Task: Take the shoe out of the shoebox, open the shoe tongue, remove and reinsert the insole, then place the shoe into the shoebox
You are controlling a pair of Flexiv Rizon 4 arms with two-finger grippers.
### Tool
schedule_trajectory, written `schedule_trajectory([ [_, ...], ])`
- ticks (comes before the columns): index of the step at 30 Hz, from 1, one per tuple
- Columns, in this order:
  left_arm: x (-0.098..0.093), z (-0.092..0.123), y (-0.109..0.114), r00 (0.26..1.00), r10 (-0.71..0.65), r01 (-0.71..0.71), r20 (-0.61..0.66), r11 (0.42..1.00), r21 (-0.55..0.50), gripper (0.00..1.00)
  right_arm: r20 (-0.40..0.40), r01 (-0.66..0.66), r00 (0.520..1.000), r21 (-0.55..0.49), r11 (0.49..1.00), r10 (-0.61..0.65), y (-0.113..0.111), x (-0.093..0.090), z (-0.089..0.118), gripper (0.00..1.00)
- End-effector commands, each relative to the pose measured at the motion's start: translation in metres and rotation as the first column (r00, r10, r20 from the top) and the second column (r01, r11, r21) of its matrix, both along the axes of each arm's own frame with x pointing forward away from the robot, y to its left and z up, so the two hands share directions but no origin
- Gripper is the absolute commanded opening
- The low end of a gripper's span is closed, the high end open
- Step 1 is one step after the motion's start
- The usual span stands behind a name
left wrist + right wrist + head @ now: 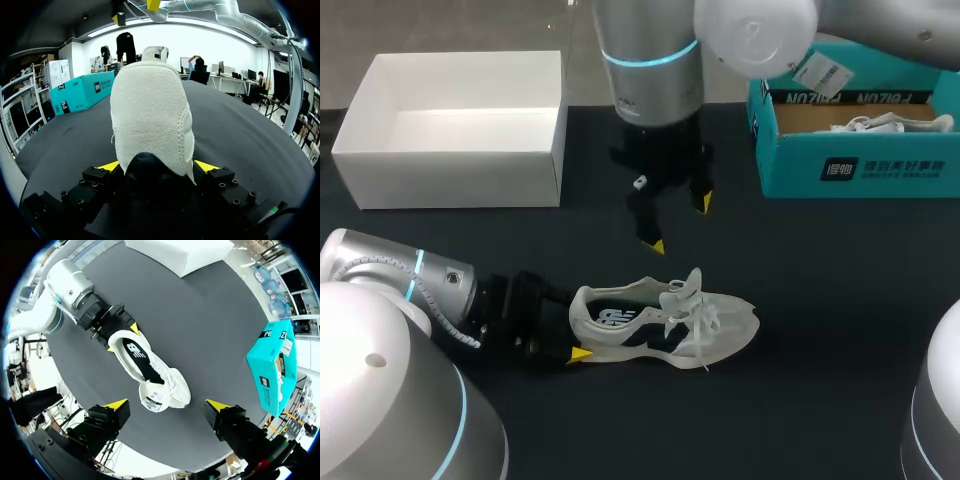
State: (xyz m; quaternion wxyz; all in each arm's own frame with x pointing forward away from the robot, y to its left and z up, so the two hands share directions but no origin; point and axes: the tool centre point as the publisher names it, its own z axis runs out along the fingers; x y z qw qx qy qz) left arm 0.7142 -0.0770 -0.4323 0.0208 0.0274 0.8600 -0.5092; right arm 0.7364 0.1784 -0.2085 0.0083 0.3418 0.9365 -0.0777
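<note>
A white mesh shoe (665, 325) with dark side panels lies on its sole on the black table, toe to the right. My left gripper (575, 325) comes in low from the left and is shut on the heel (150, 115), one yellow fingertip on each side. The dark insole (136, 351) shows inside the shoe, and the tongue (152, 402) stands folded up toward the toe. My right gripper (681, 222) hangs open above the shoe, apart from it, with nothing between its fingers. The teal shoebox (850, 160) stands at the back right.
A white open box (460, 130) sits at the back left. The teal shoebox holds another white shoe (890, 123). Bare black table lies in front of and to the right of the shoe.
</note>
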Motion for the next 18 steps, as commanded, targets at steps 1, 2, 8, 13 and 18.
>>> schedule_trajectory([
  [1, -0.003, -0.007, 0.0, 1.0, -0.001, 0.001, -0.001, 1.0, 0.002, 0.0, 0.092, -0.52, 0.845, -0.085, 0.85, 0.526, 0.003, -0.002, 0.001, 1.0],
  [2, -0.003, -0.007, 0.0, 1.0, -0.001, 0.001, -0.001, 1.0, 0.002, 0.0, 0.092, -0.52, 0.845, -0.085, 0.85, 0.526, 0.003, -0.002, 0.001, 1.0],
  [8, -0.003, -0.007, 0.0, 1.0, -0.001, 0.001, -0.001, 1.0, 0.002, 0.0, 0.243, -0.714, 0.691, 0.086, 0.694, 0.681, 0.005, 0.006, -0.012, 1.0],
  [13, -0.003, -0.007, 0.0, 1.0, -0.001, 0.001, -0.001, 1.0, 0.002, 0.0, 0.343, -0.764, 0.639, 0.183, 0.618, 0.689, 0.012, 0.006, -0.018, 1.0],
  [18, -0.003, -0.007, 0.0, 1.0, -0.001, 0.001, -0.001, 1.0, 0.002, 0.0, 0.343, -0.764, 0.639, 0.183, 0.618, 0.689, 0.012, 0.006, -0.018, 1.0],
])
